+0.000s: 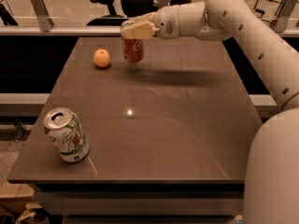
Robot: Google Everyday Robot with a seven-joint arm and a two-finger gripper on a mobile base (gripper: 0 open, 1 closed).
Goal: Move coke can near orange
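The coke can (133,50) is red with white script and hangs upright just above the far part of the brown table (177,120). My gripper (134,30) reaches in from the right and is shut on the can's top, hiding its silver lid. The orange (102,58) sits on the table a short way to the left of the can, not touching it.
A white and green soda can (66,135) stands near the table's front left corner. My white arm (243,27) spans the far right side, and my base (273,171) stands at the right front. Office chairs and a rail lie behind the far edge.
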